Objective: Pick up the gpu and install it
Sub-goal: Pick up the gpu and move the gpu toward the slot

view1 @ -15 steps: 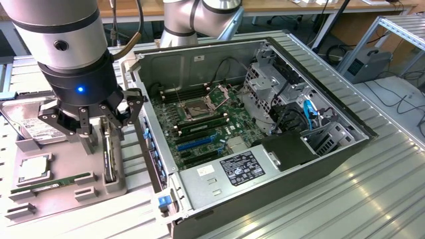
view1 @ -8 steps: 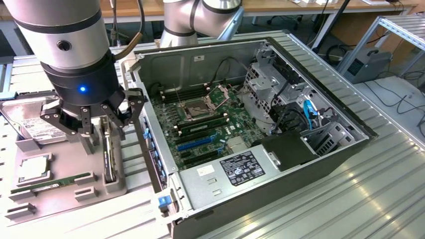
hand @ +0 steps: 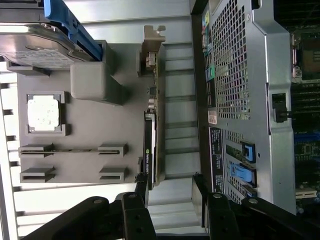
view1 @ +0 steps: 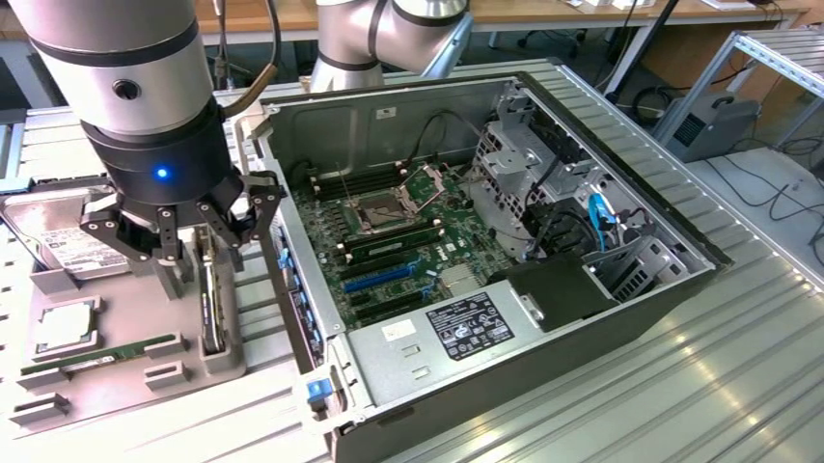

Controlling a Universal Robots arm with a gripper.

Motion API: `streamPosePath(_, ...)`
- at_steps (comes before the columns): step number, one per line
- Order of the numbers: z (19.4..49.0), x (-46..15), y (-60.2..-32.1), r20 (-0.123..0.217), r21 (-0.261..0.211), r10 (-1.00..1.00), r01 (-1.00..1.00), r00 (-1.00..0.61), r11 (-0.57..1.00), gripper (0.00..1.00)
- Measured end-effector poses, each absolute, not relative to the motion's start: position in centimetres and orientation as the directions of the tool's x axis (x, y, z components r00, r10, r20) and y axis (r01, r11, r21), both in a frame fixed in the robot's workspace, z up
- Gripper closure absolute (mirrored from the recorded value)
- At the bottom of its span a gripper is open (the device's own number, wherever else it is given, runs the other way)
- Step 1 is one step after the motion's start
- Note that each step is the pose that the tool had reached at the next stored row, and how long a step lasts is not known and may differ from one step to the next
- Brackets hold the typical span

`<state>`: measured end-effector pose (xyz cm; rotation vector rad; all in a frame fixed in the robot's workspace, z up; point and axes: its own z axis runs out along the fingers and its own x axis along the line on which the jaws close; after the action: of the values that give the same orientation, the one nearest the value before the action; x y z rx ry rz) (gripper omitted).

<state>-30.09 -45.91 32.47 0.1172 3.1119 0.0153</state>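
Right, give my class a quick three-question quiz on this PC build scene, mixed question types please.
1. True or false: the gpu is already seated in the case.
2. Choose one. The claw is: A) shut on the gpu; B) open, over the tray; C) inside the case.
3. Fill in: the tray lies on the exterior view's ____ of the case.
Key: 1 false (it stands on edge in the tray); 2 B; 3 left.
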Motion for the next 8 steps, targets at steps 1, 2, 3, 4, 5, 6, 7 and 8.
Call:
streamPosePath(1,32.44,-30.08,-45.9,-0.027,0.011,0.075,0.075,-0.997,0.997,0.52)
streamPosePath(2,32.42,-30.07,-45.89,-0.027,0.011,0.075,0.075,-0.997,0.997,0.52)
streamPosePath(3,32.39,-30.06,-45.88,-0.027,0.011,0.075,0.075,-0.997,0.997,0.52)
streamPosePath(4,32.36,-30.06,-45.87,-0.027,0.01,0.075,0.075,-0.997,0.997,0.52)
streamPosePath(5,32.32,-30.04,-45.86,-0.027,0.01,0.075,0.075,-0.997,0.997,0.52)
streamPosePath(6,32.29,-30.02,-45.84,-0.027,0.01,0.075,0.075,-0.997,0.997,0.52)
streamPosePath(7,32.26,-29.99,-45.82,-0.027,0.01,0.075,0.075,-0.997,0.997,0.52)
streamPosePath(8,32.24,-29.98,-45.79,-0.027,0.01,0.075,0.075,-0.997,0.997,0.52)
